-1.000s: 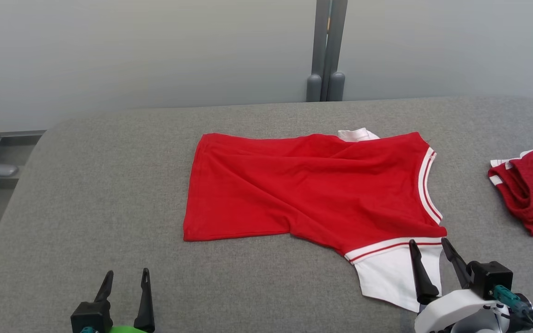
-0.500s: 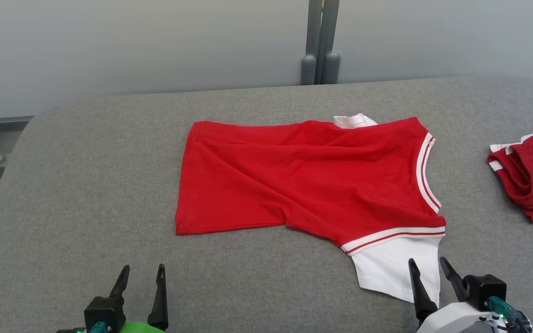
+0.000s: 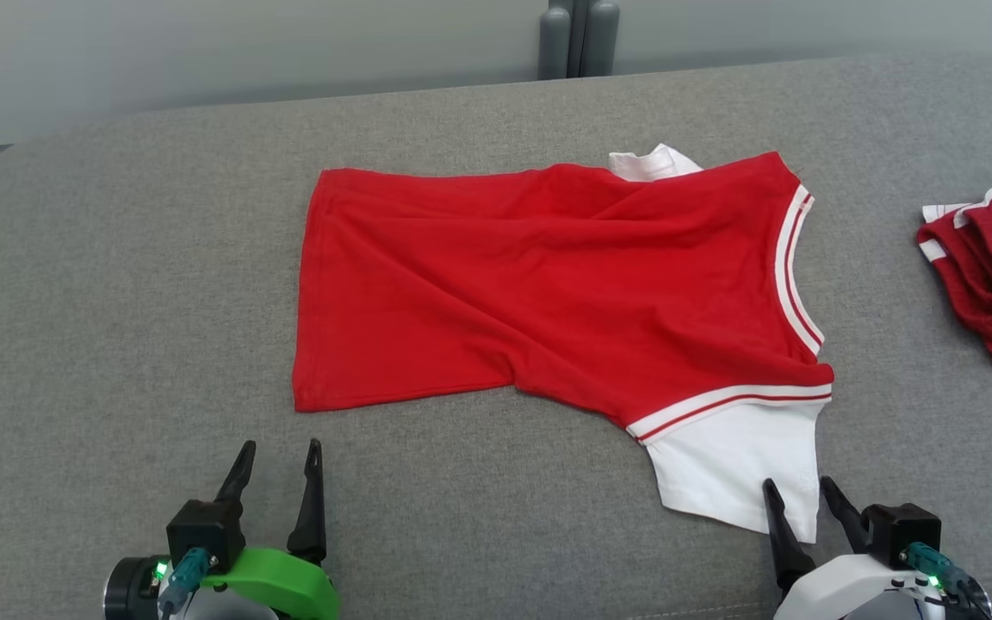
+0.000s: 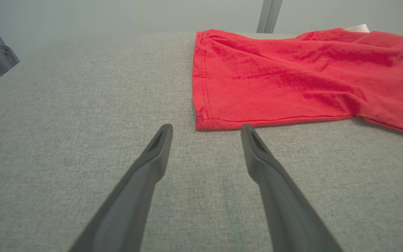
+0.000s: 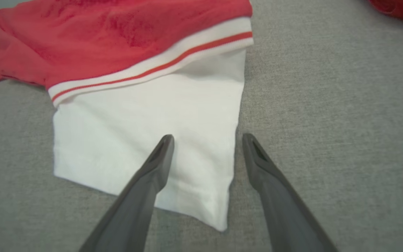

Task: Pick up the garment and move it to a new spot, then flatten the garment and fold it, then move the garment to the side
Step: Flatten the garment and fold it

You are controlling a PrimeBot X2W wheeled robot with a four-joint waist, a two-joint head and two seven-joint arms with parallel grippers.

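a red garment (image 3: 548, 284) with white striped trim is shown spread, lightly wrinkled, at the middle of a grey padded surface (image 3: 117, 258); its white sleeve (image 3: 737, 465) is turned toward the robot. the left gripper (image 3: 281, 444) is seen with fingers spread wide and nothing held, just short of the near hem corner (image 4: 203, 122). the right gripper (image 3: 798, 483) is likewise wide open and empty, one finger over the sleeve, the other over bare surface. the cloth is judged light, soft and limp, apt to sag and crease when lifted; a pinch at the hem corner and at the sleeve is suggested. a second red garment (image 3: 991, 275) lies well apart, at the right.
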